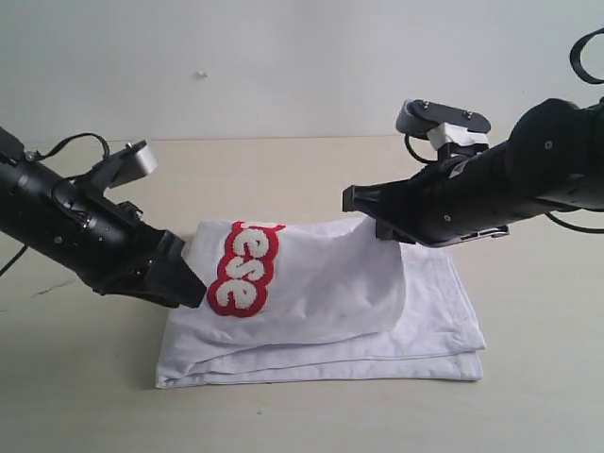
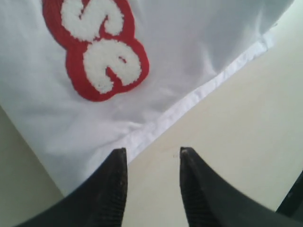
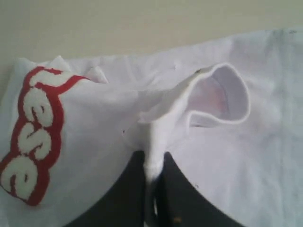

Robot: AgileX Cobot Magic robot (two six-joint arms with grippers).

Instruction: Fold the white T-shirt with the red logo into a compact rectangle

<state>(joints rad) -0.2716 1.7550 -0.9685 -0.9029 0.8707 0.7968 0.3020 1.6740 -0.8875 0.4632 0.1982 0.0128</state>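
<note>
The white T-shirt (image 1: 340,311) lies partly folded on the table, its top layer lifted at the right. The red logo (image 1: 243,269) shows on that layer near its left edge, and also in the left wrist view as the red logo (image 2: 99,52) and in the right wrist view as the red logo (image 3: 33,137). My right gripper (image 3: 154,153) is shut on a pinched fold of the T-shirt (image 3: 199,123) and holds it up; in the exterior view the right gripper (image 1: 377,225) sits at the shirt's back right. My left gripper (image 2: 152,151) is open over bare table beside the hem (image 2: 189,99), holding nothing; it shows as the left gripper (image 1: 189,281) at the shirt's left edge.
The beige table (image 1: 528,396) runs back to a pale wall (image 1: 283,57). Both black arms reach in low from the sides, with cables behind them.
</note>
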